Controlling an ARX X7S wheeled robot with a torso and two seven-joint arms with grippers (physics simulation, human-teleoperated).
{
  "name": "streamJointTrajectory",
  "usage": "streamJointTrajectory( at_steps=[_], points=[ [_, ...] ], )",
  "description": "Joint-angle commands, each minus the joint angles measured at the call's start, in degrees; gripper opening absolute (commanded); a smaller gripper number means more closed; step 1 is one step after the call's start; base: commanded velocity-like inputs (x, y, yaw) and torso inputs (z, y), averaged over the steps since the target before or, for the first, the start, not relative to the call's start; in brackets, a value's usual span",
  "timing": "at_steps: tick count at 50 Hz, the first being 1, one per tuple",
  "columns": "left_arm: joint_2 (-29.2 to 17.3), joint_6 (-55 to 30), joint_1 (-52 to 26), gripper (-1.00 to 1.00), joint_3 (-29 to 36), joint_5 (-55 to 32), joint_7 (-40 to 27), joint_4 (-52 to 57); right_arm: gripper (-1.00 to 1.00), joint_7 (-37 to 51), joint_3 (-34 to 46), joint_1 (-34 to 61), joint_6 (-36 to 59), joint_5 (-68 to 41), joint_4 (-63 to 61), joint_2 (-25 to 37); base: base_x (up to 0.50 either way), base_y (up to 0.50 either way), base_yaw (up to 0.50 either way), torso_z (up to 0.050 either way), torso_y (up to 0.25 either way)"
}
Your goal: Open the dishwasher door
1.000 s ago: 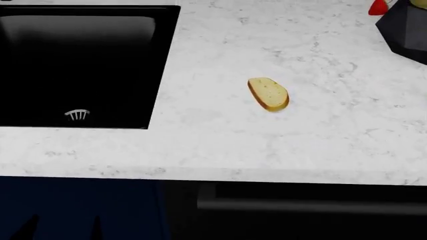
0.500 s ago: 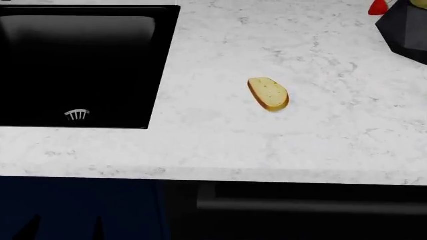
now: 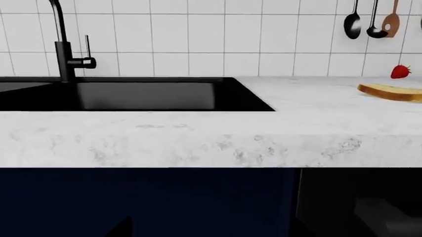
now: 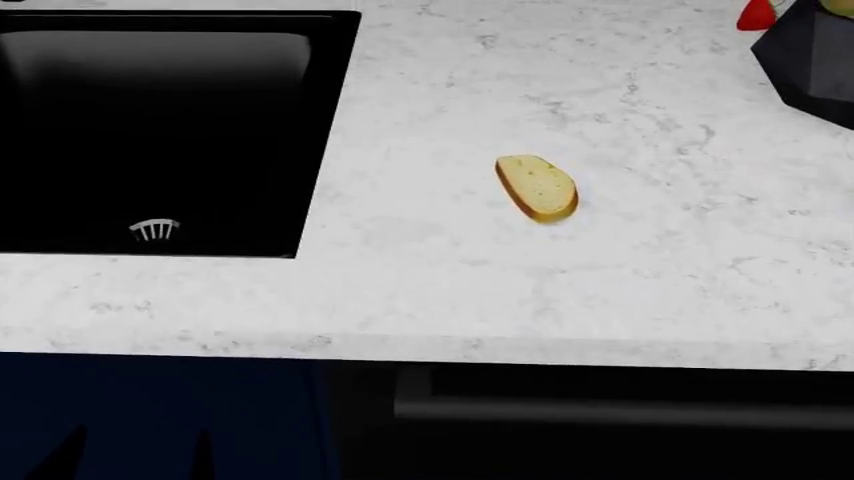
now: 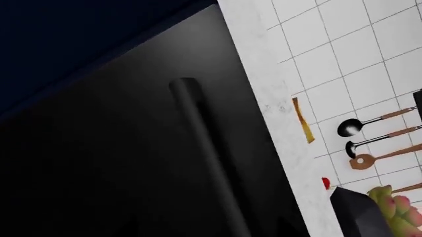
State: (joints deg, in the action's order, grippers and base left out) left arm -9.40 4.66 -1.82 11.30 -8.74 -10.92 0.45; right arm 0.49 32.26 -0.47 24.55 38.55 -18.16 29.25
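Note:
The dishwasher door [image 4: 587,440] is a glossy black panel under the counter at the lower right of the head view, shut, with its dark-grey bar handle [image 4: 614,410] just below the counter edge. In the right wrist view the door [image 5: 118,163] fills much of the frame and the handle [image 5: 204,148] runs along it. My right gripper [image 5: 207,231] faces the door close to the handle; only faint dark fingertips show, wide apart and empty. My left gripper [image 3: 211,233] faces the navy cabinet door [image 3: 145,202] left of the dishwasher, its dark fingertips [image 3: 122,228] wide apart and empty.
A white marble counter [image 4: 441,290] overhangs the door. On it lie a bread slice [image 4: 537,187] and a dark angular object [image 4: 811,55] at the far right. A black sink [image 4: 160,130] is at the left, with a black tap [image 3: 64,44]. Utensils [image 5: 369,123] hang on the tiled wall.

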Motion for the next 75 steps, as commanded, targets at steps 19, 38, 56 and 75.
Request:
streamJointTrajectory(
  at_steps=[19, 38, 56, 75],
  points=[
    [-0.94, 0.48, 0.06, 1.00, 1.01, -0.66, -0.89, 0.13, 1.00, -3.38, 4.24, 8.22, 0.94, 3.80, 10.68, -1.38, 0.00, 0.00, 0.00, 0.000, 0.000],
    [-1.62, 0.28, 0.75, 1.00, 1.34, -1.21, -1.76, 1.54, 1.00, -2.38, 4.19, 11.75, -0.13, 2.47, 17.35, -2.76, 0.00, 0.00, 0.00, 0.000, 0.000],
    [-2.07, 0.86, 0.87, 1.00, 1.52, -1.77, -2.30, 1.25, 1.00, -2.11, 4.57, 17.12, -1.11, 2.14, 25.41, -3.71, 0.00, 0.00, 0.00, 0.000, 0.000],
    [-2.84, 0.83, 1.01, 1.00, 1.42, -2.31, -3.14, 2.03, 1.00, -1.92, 4.96, 24.47, -2.80, 1.44, 34.61, -5.64, 0.00, 0.00, 0.00, 0.000, 0.000]
  ],
)
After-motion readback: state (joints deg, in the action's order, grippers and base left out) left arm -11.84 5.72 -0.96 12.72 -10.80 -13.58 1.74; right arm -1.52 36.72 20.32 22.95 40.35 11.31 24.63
